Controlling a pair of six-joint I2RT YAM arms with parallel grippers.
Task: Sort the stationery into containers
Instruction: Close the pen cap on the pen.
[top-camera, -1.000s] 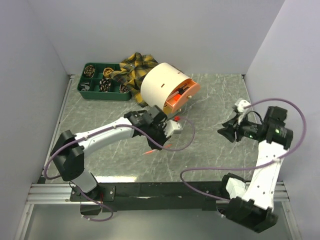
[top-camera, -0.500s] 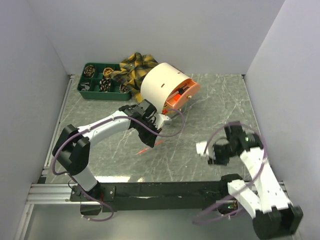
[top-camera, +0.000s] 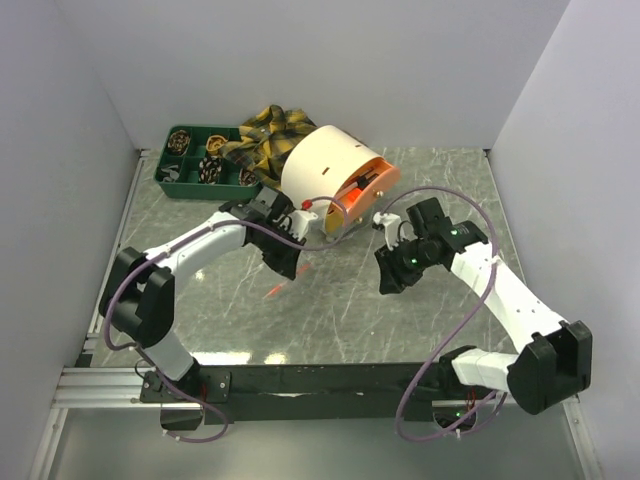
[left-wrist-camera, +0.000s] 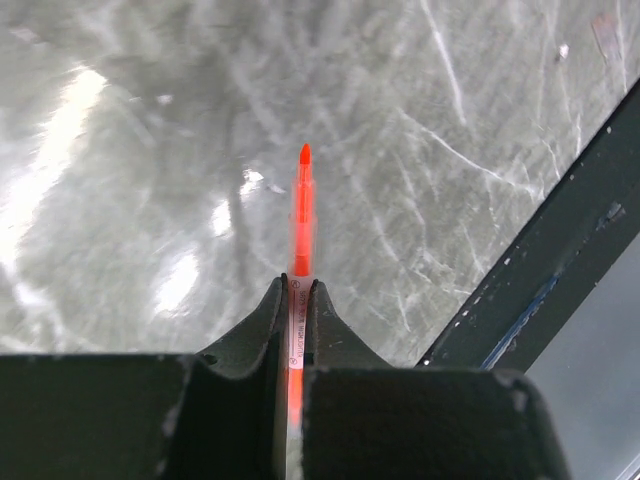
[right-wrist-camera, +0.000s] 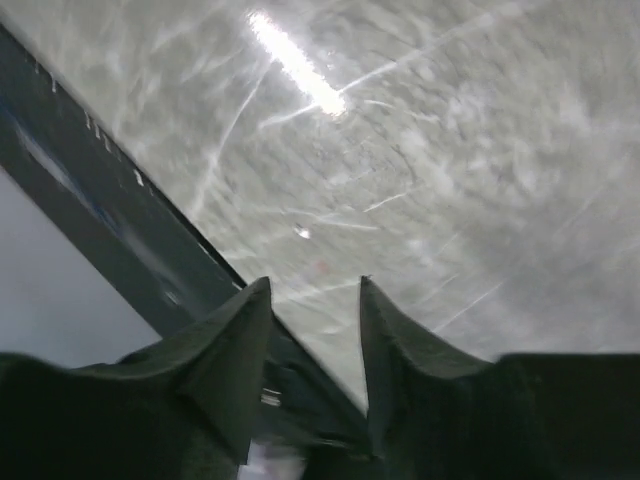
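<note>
Left jaws pinching orange pen (left-wrist-camera: 301, 215), right jaws apart

I work in a lab cell: plain white panels (top-camera: 300, 60) box in my grey marbled tabletop (top-camera: 330, 320) on three sides, and a black mounting rail (top-camera: 300, 380) with aluminium framing (top-camera: 100, 385) runs along the frame's bottom.

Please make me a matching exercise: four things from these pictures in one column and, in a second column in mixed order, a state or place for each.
1. left gripper
2. right gripper
3. cream drum
4. green tray

a. far left corner of the table
b. open, empty
c. lying on its side
d. shut on an orange pen

Pairs: 1-d, 2-b, 3-c, 4-a
</note>
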